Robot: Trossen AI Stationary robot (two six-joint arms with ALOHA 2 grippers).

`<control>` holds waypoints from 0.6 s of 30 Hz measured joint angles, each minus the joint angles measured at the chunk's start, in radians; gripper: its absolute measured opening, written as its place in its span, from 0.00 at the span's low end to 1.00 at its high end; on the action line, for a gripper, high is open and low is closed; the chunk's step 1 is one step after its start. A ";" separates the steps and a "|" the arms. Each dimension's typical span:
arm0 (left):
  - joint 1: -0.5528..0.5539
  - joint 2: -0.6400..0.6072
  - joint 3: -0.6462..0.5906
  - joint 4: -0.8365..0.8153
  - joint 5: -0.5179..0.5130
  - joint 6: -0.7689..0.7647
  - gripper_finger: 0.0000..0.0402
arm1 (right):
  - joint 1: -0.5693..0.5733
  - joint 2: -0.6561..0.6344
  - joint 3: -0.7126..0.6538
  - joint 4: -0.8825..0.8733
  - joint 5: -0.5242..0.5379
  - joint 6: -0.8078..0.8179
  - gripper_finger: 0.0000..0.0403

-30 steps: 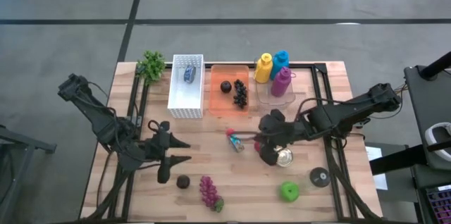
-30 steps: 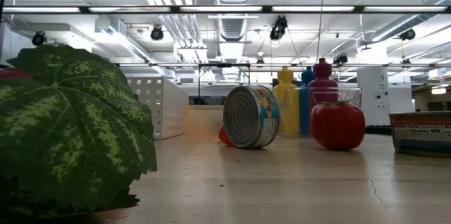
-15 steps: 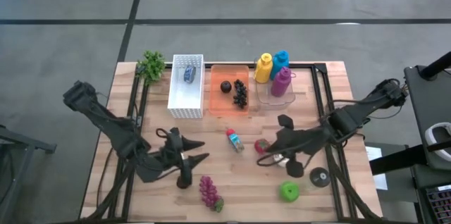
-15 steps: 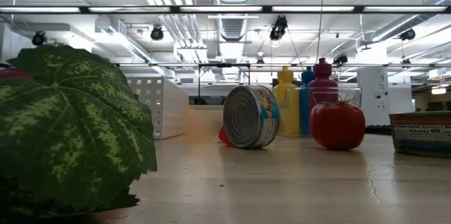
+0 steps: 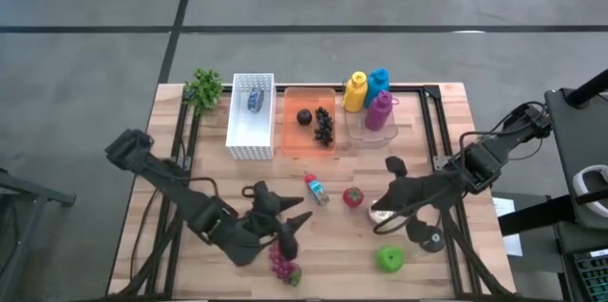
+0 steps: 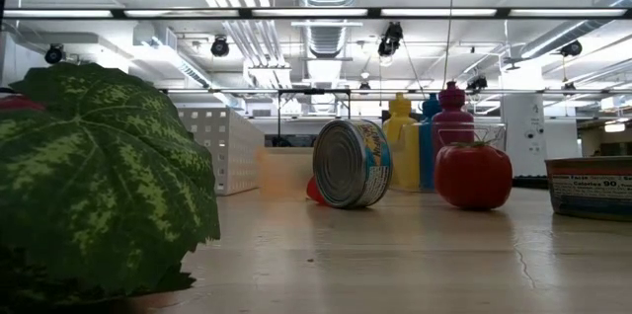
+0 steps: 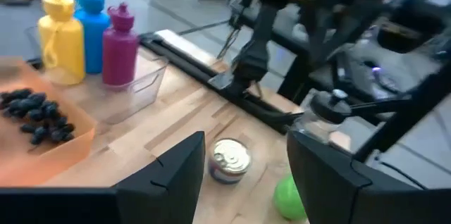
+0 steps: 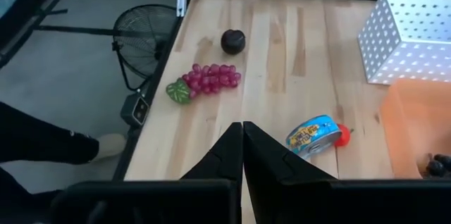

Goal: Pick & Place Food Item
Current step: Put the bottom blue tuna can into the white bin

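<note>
My left claw (image 5: pixel 285 229) hangs spread above the red grapes (image 5: pixel 282 260) — my right claw (image 5: pixel 382 209), pinched empty, sits beside the tomato (image 5: pixel 354 197).

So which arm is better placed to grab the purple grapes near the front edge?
Probably the left. Its claw hangs open right beside the purple grapes, while the right claw is shut and sits farther off, next to the tomato.
</note>
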 joint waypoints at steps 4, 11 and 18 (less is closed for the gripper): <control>0.044 0.061 0.137 -0.248 0.041 -0.176 0.49 | 0.007 0.002 -0.001 0.001 0.000 -0.017 0.02; 0.134 0.118 0.200 -0.399 0.228 -0.350 0.47 | 0.007 0.001 -0.004 0.001 0.001 -0.035 0.02; 0.205 0.123 0.175 -0.440 0.407 -0.266 0.46 | 0.007 0.001 -0.007 -0.002 0.001 -0.031 0.02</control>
